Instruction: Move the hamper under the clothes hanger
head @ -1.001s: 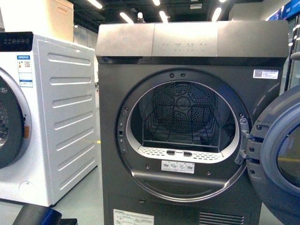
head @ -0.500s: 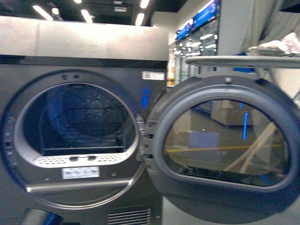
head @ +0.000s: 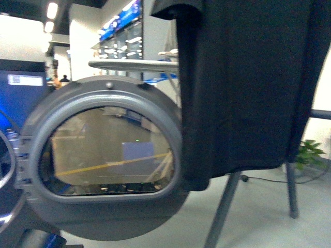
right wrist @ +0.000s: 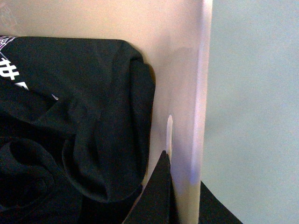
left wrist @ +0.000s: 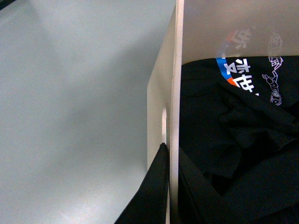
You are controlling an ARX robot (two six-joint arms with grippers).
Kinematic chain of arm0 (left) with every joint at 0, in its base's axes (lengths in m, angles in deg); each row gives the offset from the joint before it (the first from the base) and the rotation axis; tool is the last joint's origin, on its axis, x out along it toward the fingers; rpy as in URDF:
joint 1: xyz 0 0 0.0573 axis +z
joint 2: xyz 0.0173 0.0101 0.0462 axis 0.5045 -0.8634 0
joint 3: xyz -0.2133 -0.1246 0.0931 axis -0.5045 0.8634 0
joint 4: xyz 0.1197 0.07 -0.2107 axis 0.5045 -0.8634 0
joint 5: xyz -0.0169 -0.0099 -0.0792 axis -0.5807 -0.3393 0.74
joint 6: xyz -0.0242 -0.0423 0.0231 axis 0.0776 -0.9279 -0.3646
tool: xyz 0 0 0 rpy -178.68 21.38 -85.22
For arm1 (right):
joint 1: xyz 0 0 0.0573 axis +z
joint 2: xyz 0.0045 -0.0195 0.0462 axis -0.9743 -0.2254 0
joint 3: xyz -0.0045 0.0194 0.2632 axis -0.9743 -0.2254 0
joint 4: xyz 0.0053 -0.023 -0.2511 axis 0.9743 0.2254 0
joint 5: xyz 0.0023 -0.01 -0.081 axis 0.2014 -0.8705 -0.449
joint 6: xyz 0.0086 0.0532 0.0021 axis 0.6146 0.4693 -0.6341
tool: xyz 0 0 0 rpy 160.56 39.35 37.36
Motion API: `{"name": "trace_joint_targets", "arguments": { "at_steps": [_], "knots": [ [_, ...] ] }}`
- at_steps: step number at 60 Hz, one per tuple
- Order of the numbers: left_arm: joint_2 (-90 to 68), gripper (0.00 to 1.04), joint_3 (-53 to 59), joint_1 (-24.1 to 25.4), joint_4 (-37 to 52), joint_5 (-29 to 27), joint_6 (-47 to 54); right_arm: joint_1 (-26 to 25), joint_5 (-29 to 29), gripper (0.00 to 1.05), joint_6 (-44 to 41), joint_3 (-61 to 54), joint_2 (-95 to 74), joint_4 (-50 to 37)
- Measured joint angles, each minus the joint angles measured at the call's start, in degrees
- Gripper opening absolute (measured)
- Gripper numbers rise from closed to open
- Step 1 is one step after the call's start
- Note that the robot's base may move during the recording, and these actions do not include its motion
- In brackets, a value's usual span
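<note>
The beige hamper's rim (left wrist: 175, 70) runs up the middle of the left wrist view, with a slot handle cutout (left wrist: 164, 119) in its wall and black clothes (left wrist: 238, 140) inside. My left gripper (left wrist: 171, 150) is shut on that rim, one finger on each side. The right wrist view shows the opposite wall (right wrist: 187, 84), on which my right gripper (right wrist: 183, 171) is shut. The hamper is out of the front view. The clothes hanger's slanted dark leg (head: 223, 204) and horizontal bar (head: 134, 65) show in the front view, with a black T-shirt (head: 243, 88) hanging from it.
The grey dryer's round door (head: 103, 155) stands open at left centre, close beside the hanging T-shirt. The dryer body (head: 20, 82) is at the far left edge. Pale floor (head: 258, 217) lies under the rack. A second rack leg (head: 291, 188) and a green plant (head: 310, 152) are at the right.
The front view has swung right. The dryer drum has left the frame, its open door has slid to the left, and the rack with the black T-shirt has come into view.
</note>
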Motion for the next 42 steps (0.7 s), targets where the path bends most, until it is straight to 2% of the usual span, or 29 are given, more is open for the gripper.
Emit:
{"name": "trace_joint_targets", "arguments": {
  "at_steps": [42],
  "knots": [
    [0.2,0.04,0.0,-0.2,0.0,0.0,0.0,-0.2,-0.1,0.02,0.0,-0.1,0.4,0.0]
  ]
}}
